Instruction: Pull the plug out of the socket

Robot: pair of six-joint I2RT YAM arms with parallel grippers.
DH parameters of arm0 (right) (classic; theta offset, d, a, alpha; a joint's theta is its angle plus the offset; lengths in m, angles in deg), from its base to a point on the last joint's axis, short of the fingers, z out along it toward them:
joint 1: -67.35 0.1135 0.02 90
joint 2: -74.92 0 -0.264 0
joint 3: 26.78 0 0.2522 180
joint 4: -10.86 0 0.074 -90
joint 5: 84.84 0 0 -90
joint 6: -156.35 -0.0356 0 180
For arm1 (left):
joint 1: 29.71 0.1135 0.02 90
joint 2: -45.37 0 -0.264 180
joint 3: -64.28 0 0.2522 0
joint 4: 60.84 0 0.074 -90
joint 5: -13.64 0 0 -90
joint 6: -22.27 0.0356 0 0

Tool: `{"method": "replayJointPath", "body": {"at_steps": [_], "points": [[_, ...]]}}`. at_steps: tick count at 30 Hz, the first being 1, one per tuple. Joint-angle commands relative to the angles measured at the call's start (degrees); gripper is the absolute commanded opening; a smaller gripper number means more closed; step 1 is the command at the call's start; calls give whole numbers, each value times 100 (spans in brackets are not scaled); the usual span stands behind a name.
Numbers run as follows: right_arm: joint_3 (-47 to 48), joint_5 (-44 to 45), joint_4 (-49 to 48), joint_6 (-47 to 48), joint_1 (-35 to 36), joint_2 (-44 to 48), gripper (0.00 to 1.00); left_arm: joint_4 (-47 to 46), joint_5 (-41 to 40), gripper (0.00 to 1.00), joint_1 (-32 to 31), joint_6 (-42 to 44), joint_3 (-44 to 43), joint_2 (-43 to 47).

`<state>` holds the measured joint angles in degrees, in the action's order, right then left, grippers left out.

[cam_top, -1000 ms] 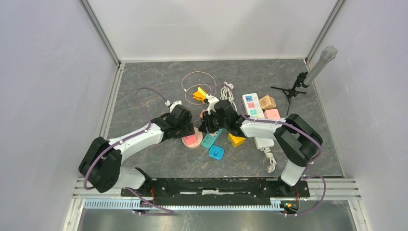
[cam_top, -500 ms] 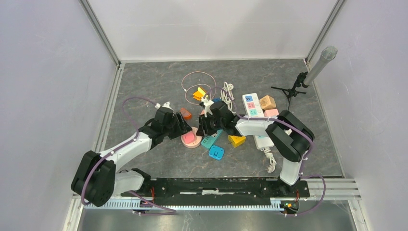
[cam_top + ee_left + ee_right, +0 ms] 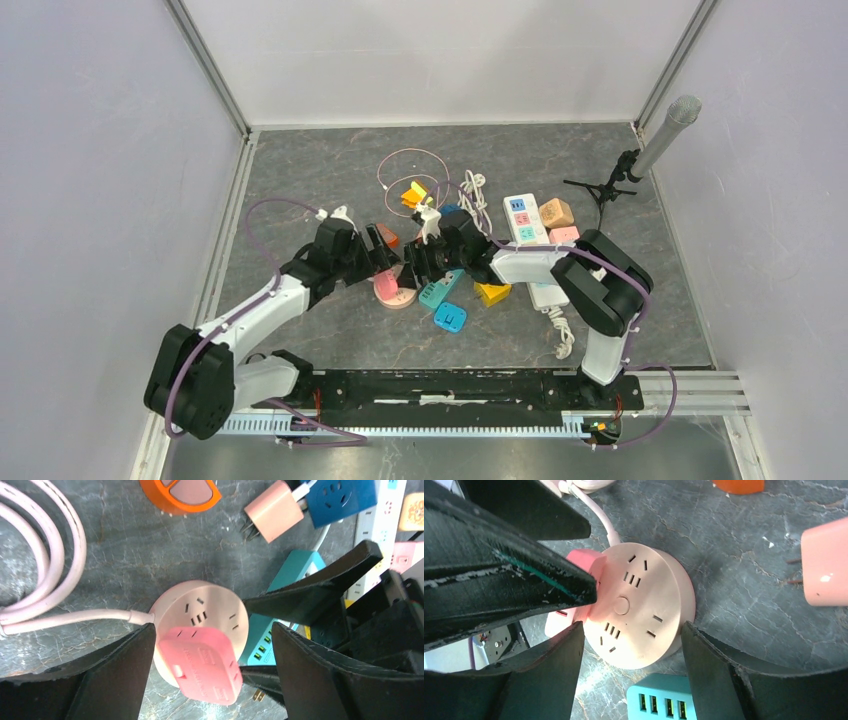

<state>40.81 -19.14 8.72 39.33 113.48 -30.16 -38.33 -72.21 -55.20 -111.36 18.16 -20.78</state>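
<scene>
Teal power strip (image 3: 280, 605) and right end effector (image 3: 320, 630) crowding round socket (image 3: 200, 625)

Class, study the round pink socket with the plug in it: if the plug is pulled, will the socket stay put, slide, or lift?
The round pink socket looks small and hollow, probably light, so it may lift with the pink plug. Its smooth body on the stone-patterned table could slide. Its soft cord likely won't anchor it.

pale pink round socket (image 3: 210, 615), hot pink plug (image 3: 202, 664), teal power strip (image 3: 663, 696), grey marbled tabletop (image 3: 115, 555)
</scene>
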Motion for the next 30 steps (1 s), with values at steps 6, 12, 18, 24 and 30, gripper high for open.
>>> {"method": "replayJointPath", "body": {"at_steps": [6, 12, 18, 24, 30], "points": [[130, -228, -337, -4, 62, -121, 76, 1113, -567, 93, -13, 126, -922, -424], [159, -221, -331, 13, 91, -170, 74, 1954, -756, 84, -97, 13, -1337, -871], [331, 13, 18, 83, 98, -272, 66, 1959, -517, 65, -129, -84, -1346, -826], [438, 297, 352, 147, 109, -347, 57, 2204, -307, 50, -122, 122, -1387, -653], [592, 520, 701, 359, 158, -401, 45, 2375, 178, 46, -90, 462, -1377, -541]]}}
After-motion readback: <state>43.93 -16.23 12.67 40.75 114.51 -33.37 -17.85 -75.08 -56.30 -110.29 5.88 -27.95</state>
